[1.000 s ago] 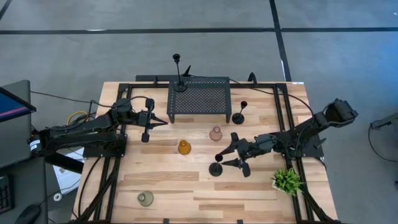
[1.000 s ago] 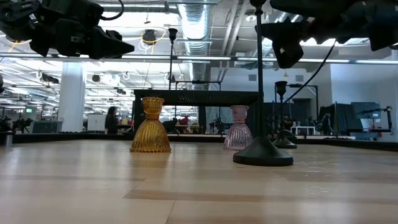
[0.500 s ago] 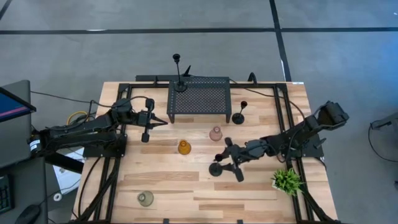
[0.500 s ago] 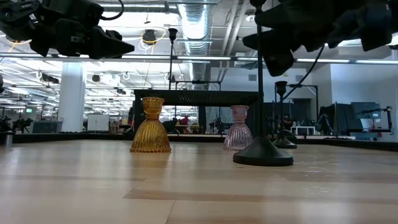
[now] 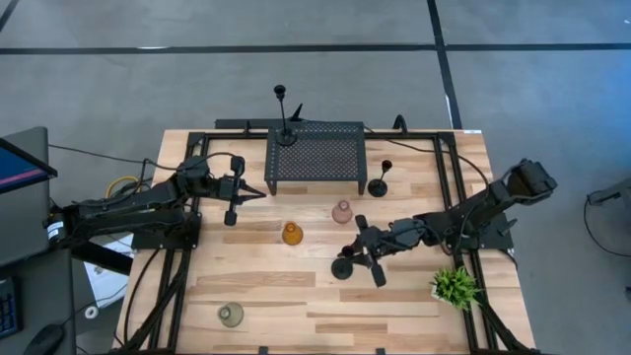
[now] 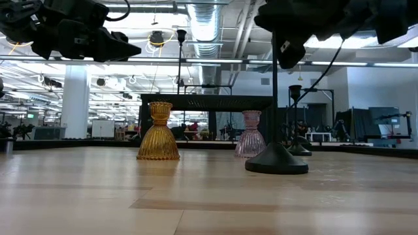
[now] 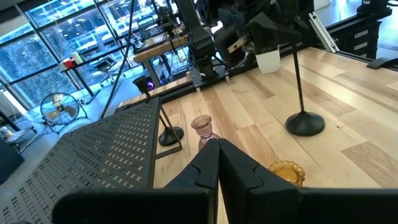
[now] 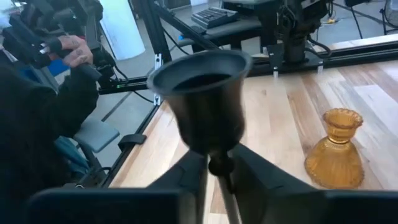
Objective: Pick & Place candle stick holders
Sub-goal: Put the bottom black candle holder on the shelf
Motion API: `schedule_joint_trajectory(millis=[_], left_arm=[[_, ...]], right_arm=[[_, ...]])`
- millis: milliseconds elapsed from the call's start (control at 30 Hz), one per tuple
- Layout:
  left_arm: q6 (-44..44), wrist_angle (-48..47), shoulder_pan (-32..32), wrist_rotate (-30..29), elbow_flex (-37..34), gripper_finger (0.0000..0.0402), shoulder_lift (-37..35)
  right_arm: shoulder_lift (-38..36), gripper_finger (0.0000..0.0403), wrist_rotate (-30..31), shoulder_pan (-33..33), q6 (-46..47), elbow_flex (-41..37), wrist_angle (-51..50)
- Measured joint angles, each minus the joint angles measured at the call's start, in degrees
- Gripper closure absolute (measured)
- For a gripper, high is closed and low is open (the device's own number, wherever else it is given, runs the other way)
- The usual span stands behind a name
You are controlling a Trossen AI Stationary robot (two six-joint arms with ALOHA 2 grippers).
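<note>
A slim black candle stick holder (image 5: 342, 267) stands on its round base (image 6: 276, 164) near the middle of the table, and my right gripper (image 5: 348, 249) is shut on it just below its cup (image 8: 202, 93). A second black holder (image 5: 285, 133) stands on the black rack (image 5: 315, 158). A third (image 5: 379, 184) stands on the table to the right of the rack. The pink holder (image 5: 342, 212), amber holder (image 5: 292, 234) and grey-green holder (image 5: 231, 315) rest on their bases. My left gripper (image 5: 260, 193) hangs shut and empty left of the rack. My right gripper pinches the black holder's thin stem (image 8: 217, 167) between its two fingers (image 8: 188, 175), right under the cup. The fingers come nearly level from the table's right side and lie across the stem. The holder stands upright with its base (image 5: 341, 269) on the table.
A small green potted plant (image 5: 455, 286) stands at the near right, close to the right arm. The amber holder (image 8: 336, 149) and pink holder (image 6: 251, 143) stand just left of and beyond the held one. A person's arm (image 8: 43, 93) shows beyond the table's near side.
My right gripper has moved a little toward the table's left edge, onto the black holder, and its fingers have shut on the stem below the cup. The holder stays upright on its base.
</note>
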Motion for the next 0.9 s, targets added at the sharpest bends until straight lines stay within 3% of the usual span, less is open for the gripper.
schedule_joint_trajectory(millis=[67, 200, 367, 467, 900], left_arm=[[0.0, 0.0, 0.0, 0.0, 0.0, 0.0393, 0.0], [0.0, 0.0, 0.0, 0.0, 0.0, 0.0395, 0.0], [0.0, 0.0, 0.0, 0.0, 0.0, 0.0396, 0.0], [0.0, 0.0, 0.0, 0.0, 0.0, 0.0394, 0.0], [0.0, 0.0, 0.0, 0.0, 0.0, 0.0393, 0.0]], right_arm=[[-1.1, 0.0384, 0.7, 0.0, 0.0, 0.0, -1.6], [-3.9, 0.0381, 4.6, -0.4, 0.0, 0.0, -4.9], [-8.8, 0.0382, 4.3, -3.3, 0.0, 0.0, -7.6], [-12.5, 0.0386, 2.8, -5.9, 0.0, 1.9, -14.7], [-16.2, 0.0386, -7.6, -18.3, -10.8, 24.0, -41.9]])
